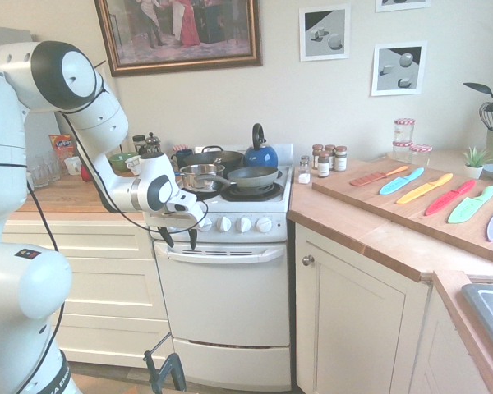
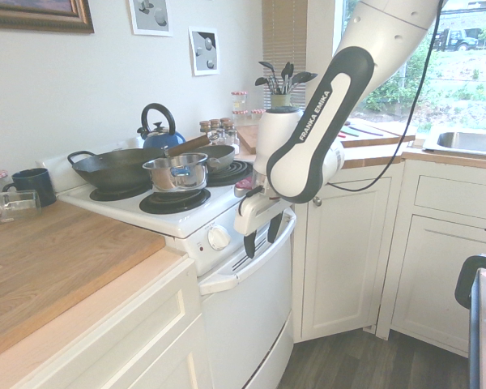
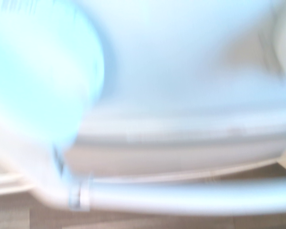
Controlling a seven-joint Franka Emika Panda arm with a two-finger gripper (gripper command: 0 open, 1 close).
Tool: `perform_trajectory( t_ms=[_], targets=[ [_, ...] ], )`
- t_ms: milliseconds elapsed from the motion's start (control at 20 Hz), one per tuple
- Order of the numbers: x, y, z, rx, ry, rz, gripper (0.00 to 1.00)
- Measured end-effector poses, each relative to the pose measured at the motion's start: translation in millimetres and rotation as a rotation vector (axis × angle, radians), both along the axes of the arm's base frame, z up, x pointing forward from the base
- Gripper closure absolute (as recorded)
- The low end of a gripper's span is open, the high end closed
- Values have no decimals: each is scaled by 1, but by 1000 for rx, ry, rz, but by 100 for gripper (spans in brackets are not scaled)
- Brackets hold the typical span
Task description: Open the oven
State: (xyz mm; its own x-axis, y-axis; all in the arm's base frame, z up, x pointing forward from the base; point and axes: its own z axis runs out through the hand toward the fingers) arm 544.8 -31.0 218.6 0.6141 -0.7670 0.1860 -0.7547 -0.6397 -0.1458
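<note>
Fingers spread and pointing down, your gripper (image 1: 179, 238) hangs just above the left end of the handle (image 1: 222, 251) on the oven (image 1: 222, 312), whose door is shut. Lower straight until the bar sits between them, close, then pull outward and down.

Oven (image 1: 227, 316) door shut. Gripper (image 1: 179, 239) points down, fingers apart, just above left end of bar handle (image 1: 218, 254), in front of knob row (image 1: 234, 223). Pans on hob.
</note>
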Motion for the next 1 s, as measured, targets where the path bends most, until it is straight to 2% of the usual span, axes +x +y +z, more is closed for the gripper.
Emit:
perform_trajectory(
  t_ms=[500, 750, 900, 1000],
  targets=[
    [32, 4, -52, 1, -8, 11, 0],
    [23, -34, -59, -6, -26, 11, 0],
    [9, -57, -62, -28, -71, 31, 0],
    [-7, -71, -70, -32, -66, 37, 0]
  ],
)
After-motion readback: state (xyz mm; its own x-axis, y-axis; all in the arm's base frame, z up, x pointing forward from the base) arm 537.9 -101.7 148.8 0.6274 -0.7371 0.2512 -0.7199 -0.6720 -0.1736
